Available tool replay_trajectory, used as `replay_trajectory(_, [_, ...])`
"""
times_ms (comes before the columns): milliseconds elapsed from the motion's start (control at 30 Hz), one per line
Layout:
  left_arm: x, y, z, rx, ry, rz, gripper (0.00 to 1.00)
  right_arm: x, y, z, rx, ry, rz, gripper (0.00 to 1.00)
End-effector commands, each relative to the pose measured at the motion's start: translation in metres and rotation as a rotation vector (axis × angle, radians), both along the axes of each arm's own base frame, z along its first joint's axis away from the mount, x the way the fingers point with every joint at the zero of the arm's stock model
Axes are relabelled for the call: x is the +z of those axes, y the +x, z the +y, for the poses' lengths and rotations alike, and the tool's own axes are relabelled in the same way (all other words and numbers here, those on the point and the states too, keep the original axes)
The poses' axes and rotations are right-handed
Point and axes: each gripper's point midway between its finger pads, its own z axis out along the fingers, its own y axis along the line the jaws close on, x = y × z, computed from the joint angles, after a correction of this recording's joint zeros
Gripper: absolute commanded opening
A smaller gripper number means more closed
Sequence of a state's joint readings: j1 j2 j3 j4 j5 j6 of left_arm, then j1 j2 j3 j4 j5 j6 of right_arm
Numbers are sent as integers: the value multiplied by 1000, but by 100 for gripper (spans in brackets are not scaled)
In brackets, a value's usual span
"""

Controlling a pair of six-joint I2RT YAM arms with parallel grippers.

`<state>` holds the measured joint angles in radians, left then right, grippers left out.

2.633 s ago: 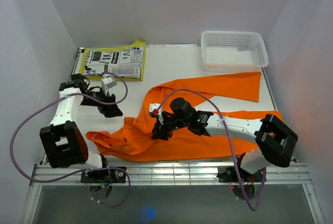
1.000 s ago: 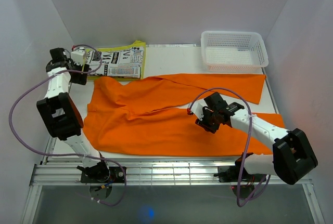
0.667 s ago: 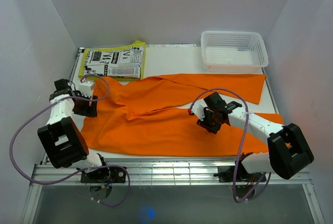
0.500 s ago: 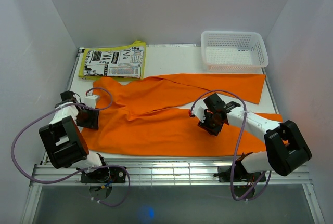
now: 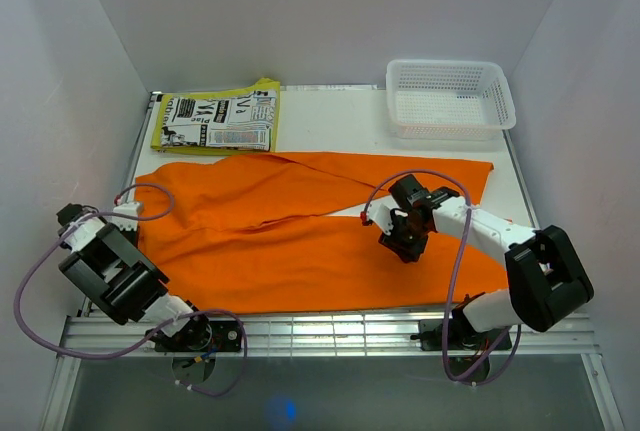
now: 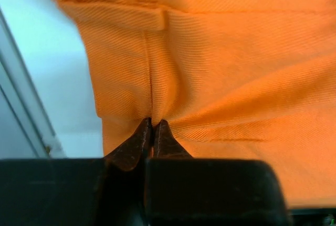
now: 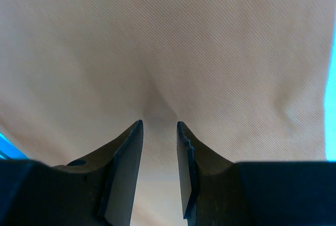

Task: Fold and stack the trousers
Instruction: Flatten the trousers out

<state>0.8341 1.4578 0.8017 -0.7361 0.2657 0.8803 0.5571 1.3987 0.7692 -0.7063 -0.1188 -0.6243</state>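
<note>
The orange trousers [image 5: 300, 241] lie spread flat across the table, with one leg running toward the back right. At their left edge my left gripper [image 5: 133, 215] is shut on a pinched fold of the cloth; the left wrist view shows the jaws [image 6: 152, 124] closed on orange fabric [image 6: 226, 68] beside a seam. My right gripper [image 5: 400, 249] stands tips-down on the middle of the trousers. In its wrist view the jaws [image 7: 159, 125] are slightly apart and only flat, washed-out cloth [image 7: 157, 37] shows beyond them.
A white mesh basket [image 5: 450, 99] stands at the back right corner. A yellow-edged printed paper [image 5: 215, 121] lies at the back left. The table's left rail [image 6: 21, 121] runs just beside the left gripper. White walls close in on both sides.
My left gripper came from the back left corner to the trousers' left edge and shut on the cloth. The trousers now lie flatter, drawn leftward. My right gripper has moved right and down.
</note>
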Motion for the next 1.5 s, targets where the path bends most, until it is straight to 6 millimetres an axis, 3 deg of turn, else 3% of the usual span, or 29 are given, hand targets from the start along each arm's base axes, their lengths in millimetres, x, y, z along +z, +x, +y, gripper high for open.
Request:
replay_trajectory(0, [17,-16,10,-88,-2,77,11,26,8,12,34,62,-21,38])
replay_trajectory(33, [28,-4,2,-116,-45,14,18,31,11,13,37,70,-38,38])
replay_trajectory(67, [42,4,-3,-141,-68,-36,39,40,20,15,38,82,-72,38])
replay_trajectory(100, [66,14,-5,-167,-82,-86,49,45,25,13,32,86,-95,38])
replay_trajectory(167, [95,38,-14,-191,-105,-202,70,54,40,7,7,93,-136,38])
replay_trajectory(233, [122,64,-20,-203,-101,-271,74,59,56,2,-11,87,-163,38])
replay_trajectory(367, [132,98,-49,-242,-163,-287,74,89,120,-16,-146,121,-272,38])
replay_trajectory(400, [132,106,-60,-265,-180,-289,74,102,145,-31,-205,127,-319,38])
replay_trajectory(467, [130,113,-74,-254,-218,-288,74,110,171,-59,-227,92,-383,37])
replay_trajectory(567, [127,124,-92,-252,-265,-280,74,105,189,-96,-193,16,-397,36])
replay_trajectory(667, [123,127,-103,-246,-314,-278,74,84,190,-126,-185,-67,-351,38])
replay_trajectory(767, [120,129,-107,-233,-329,-284,74,61,185,-131,-180,-80,-288,42])
replay_trajectory(800, [117,126,-108,-226,-335,-278,74,51,183,-142,-216,-88,-263,43])
replay_trajectory(1033, [123,118,-110,-230,-301,-300,75,1,180,-159,-277,-141,-264,45])
replay_trajectory(1167, [124,115,-109,-225,-283,-299,75,-24,176,-158,-296,-141,-211,44])
replay_trajectory(1333, [126,112,-109,-225,-269,-303,75,-31,159,-154,-286,-119,-149,52])
replay_trajectory(1433, [128,112,-109,-225,-269,-305,75,-18,158,-149,-287,-82,-147,67])
replay_trajectory(1467, [129,112,-109,-226,-268,-308,75,-9,161,-151,-302,-68,-163,68])
